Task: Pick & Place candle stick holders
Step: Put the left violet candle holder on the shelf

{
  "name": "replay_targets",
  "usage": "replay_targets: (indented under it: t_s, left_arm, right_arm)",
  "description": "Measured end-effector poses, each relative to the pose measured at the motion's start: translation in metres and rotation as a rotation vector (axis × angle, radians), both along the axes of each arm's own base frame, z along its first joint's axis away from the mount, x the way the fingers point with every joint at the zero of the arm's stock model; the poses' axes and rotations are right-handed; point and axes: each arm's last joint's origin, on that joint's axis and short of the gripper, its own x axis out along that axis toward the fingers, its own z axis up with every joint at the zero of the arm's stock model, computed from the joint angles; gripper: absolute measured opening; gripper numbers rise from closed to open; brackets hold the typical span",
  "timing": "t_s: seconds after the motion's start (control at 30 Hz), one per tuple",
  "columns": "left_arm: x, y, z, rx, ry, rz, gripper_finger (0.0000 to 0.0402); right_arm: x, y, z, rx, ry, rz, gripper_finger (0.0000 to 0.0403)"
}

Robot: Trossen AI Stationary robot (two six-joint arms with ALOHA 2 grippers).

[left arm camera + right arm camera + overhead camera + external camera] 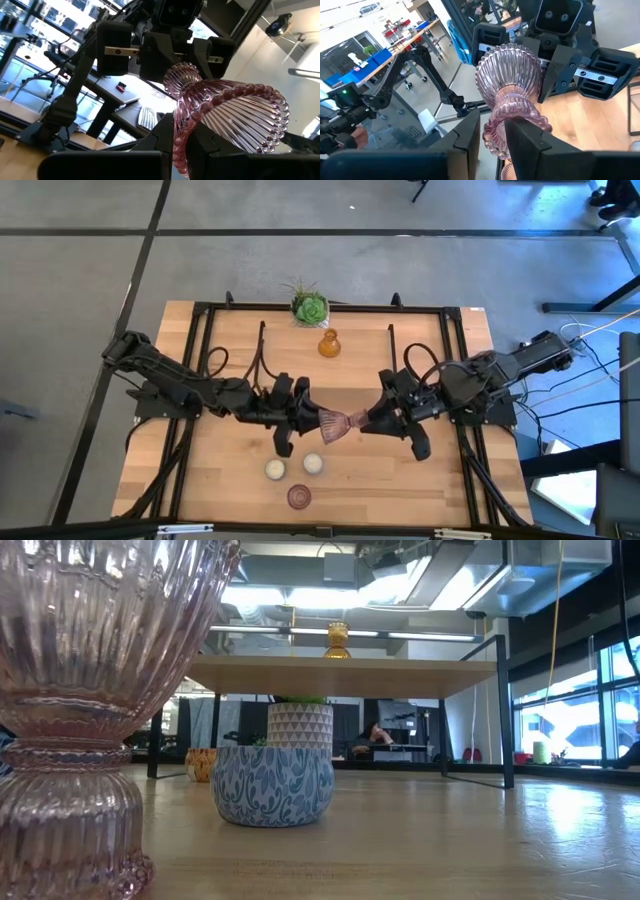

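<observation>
A pinkish-purple ribbed glass candle stick holder (335, 423) lies level between my two grippers over the table's middle. My left gripper (311, 420) is shut on its wide flared end, my right gripper (363, 422) is closing on its narrow end. An amber glass holder (329, 345) stands on its base at the far middle. Two low round cream-topped holders (275, 470) (313, 464) stand near the front. A second pinkish-purple holder (299, 497) stands at the front edge and fills the left of the low view (80, 720). My left gripper pinches the beaded rim (176, 142) of the holder's flared bowl between its two fingers, coming level from the table's left. The bowl opens toward this gripper and the neck points away from it. My right gripper is about to pinch the holder's narrow beaded end (494, 135) between its two fingers, coming level from the table's right. The ribbed bulb (510, 70) points away from it toward the left gripper.
A green spiky potted plant (310, 308) stands at the far edge behind the amber holder. A black frame (200, 360) runs around the wooden table top. In the low view the round holders show blue-and-white patterned walls (272, 785).
</observation>
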Motion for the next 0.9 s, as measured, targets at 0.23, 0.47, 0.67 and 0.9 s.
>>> replay_targets:
  t_s: [0.23,0.47,0.67,0.9]
  left_arm:
    - [0.0001,0.0,-0.0001,-0.006,0.001,-0.001,0.0019]
    - [-0.0004,0.0002,-0.0001,-0.023,0.006,-0.003,0.0026]
    - [-0.0037,-0.0027,0.0023,-0.026,0.002,-0.015,0.0037]
    - [-0.0044,-0.0034,0.001,-0.059,0.029,0.013,0.0073]
  right_arm:
    - [0.0007,0.0002,-0.0005,0.002,0.003,-0.001,0.0061]
    - [0.0006,-0.0001,-0.0016,0.013,0.02,-0.009,0.0052]
    - [0.0002,-0.0005,-0.0007,0.016,0.015,-0.009,0.005]
    - [0.0003,-0.0015,-0.0014,0.015,0.019,-0.024,0.0047]
